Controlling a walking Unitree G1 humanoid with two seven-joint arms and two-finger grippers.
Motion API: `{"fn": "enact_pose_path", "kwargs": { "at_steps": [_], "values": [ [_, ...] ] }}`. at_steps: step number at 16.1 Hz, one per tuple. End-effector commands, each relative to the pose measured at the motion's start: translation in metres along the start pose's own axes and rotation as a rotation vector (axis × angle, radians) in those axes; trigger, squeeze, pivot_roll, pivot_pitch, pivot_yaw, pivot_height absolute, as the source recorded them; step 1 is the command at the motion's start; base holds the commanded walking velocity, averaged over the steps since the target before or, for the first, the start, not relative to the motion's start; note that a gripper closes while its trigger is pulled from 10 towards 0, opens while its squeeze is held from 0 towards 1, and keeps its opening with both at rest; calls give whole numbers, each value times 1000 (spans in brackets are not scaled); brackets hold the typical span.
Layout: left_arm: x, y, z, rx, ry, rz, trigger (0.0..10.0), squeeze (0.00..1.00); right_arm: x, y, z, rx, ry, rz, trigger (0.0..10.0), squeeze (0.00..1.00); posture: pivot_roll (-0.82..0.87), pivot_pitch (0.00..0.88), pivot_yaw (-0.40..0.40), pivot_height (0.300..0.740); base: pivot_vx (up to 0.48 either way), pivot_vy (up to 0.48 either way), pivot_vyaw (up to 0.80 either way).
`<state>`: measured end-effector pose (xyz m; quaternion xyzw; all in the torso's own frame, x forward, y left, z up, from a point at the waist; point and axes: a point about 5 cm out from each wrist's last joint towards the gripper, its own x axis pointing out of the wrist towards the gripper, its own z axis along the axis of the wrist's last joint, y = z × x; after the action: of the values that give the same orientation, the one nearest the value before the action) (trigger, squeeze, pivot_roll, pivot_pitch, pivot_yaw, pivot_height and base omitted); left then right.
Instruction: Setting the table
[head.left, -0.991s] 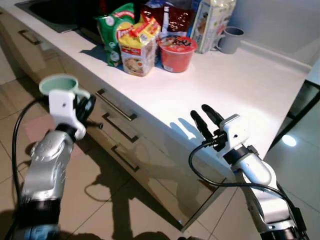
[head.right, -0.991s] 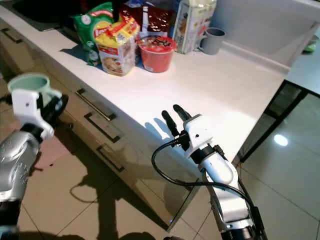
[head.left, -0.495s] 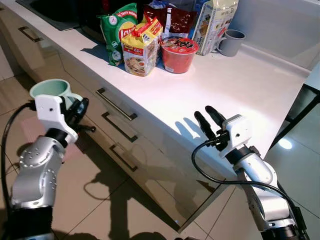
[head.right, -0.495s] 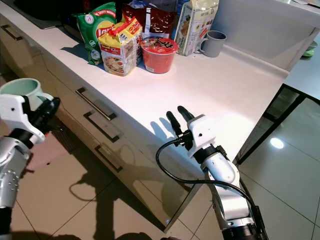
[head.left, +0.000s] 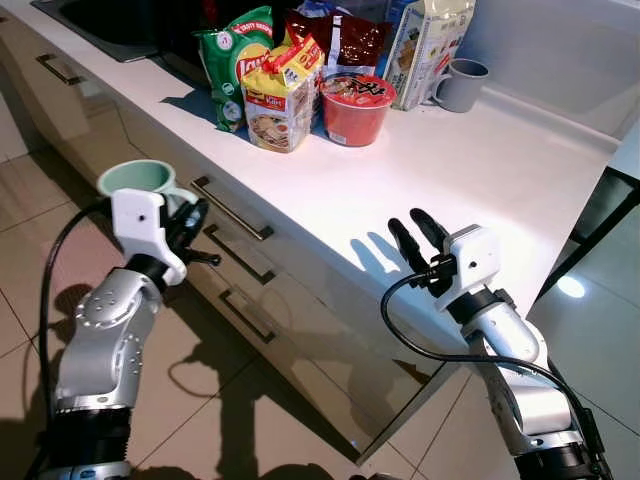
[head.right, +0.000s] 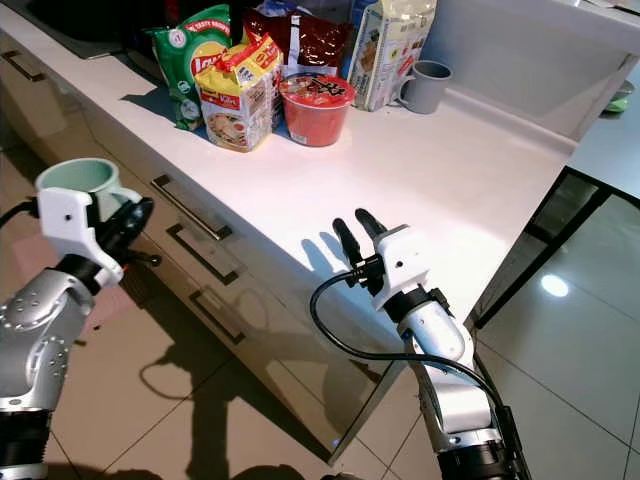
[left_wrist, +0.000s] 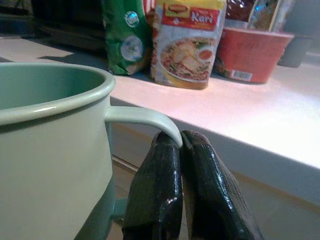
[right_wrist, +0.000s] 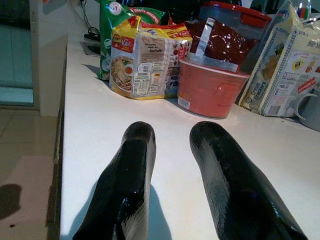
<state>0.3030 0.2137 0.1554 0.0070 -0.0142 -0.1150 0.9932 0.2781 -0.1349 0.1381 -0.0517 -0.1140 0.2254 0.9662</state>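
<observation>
**A:** How are the jaws standing on your side?

**B:** On the left gripper (left_wrist: 180, 145) I am seeing the two black fingers (left_wrist: 155, 190) pressed together on the handle of the pale green mug (head.left: 138, 178). The mug is sitting upright in the grip, held out in the air before the drawer fronts (head.left: 232, 258), a little above the height of the white counter (head.left: 480, 170) top. It is not touching the counter.

**A:** And the right one?

**B:** The right gripper (head.left: 417, 233) is standing with its jaws apart, a clear gap between the fingers, and it is holding nothing. I am seeing it pointing over the front edge of the counter, and its shadow is falling on the white top.

**A:** What is lying further out?

**B:** At the back of the counter I am looking at a green chips bag (head.left: 232, 62), a yellow noodle packet (head.left: 280, 95) and a red noodle cup (head.left: 354, 105), standing close together. A carton (head.left: 428, 45) and a grey mug (head.left: 460, 84) are standing just beside them, well apart from both grippers.
</observation>
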Motion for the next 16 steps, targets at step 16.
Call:
{"fn": "enact_pose_path", "kwargs": {
  "at_steps": [16],
  "values": [
    [9, -11, 3, -40, -6, -26, 0, 0, -12, -6, -13, 15, 59, -20, 10000, 0, 88, 0, -58, 740, -209, 214, 0]
  ]
}}
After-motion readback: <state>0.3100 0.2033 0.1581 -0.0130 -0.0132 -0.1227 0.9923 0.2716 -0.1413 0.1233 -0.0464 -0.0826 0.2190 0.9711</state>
